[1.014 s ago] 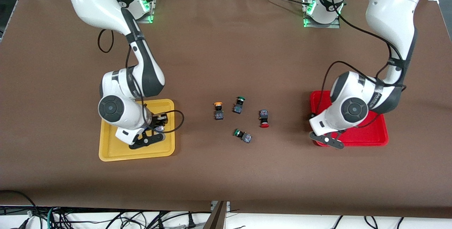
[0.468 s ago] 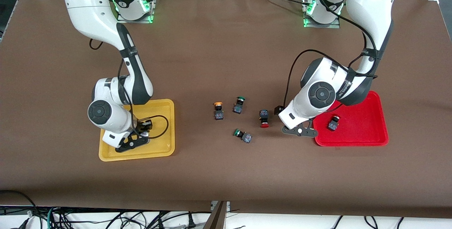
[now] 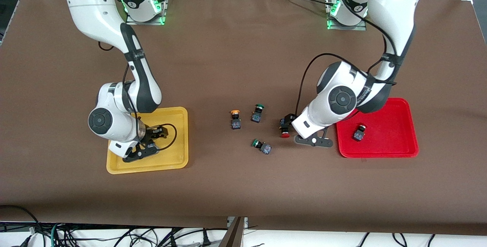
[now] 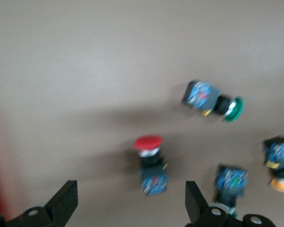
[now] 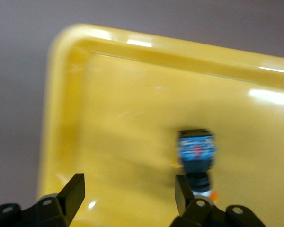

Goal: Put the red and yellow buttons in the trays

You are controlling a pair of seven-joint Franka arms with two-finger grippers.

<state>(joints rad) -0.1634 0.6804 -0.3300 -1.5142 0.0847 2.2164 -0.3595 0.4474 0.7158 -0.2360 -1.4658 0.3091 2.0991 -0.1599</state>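
Observation:
A red button (image 3: 284,128) lies on the brown table; it also shows in the left wrist view (image 4: 150,163). My left gripper (image 3: 291,123) hovers open right by it, and the button lies a little ahead of the open jaws (image 4: 130,201). A second red button (image 3: 358,133) lies in the red tray (image 3: 403,144). A yellow-orange button (image 3: 235,119) lies mid-table. My right gripper (image 3: 156,133) is open and empty over the yellow tray (image 3: 175,159). Another yellow-orange button (image 5: 197,161) lies in that tray (image 5: 109,109) beside one fingertip (image 5: 182,189); the front view hides it.
Two green-capped switches lie mid-table: one (image 3: 258,113) beside the yellow-orange button, one (image 3: 261,145) nearer the camera. Both show in the left wrist view (image 4: 213,99) (image 4: 229,182). Bare brown table surrounds the trays.
My left gripper has moved off the red tray toward the table's middle, leaving a red button in the tray. My right gripper has lowered over the yellow tray and opened wider.

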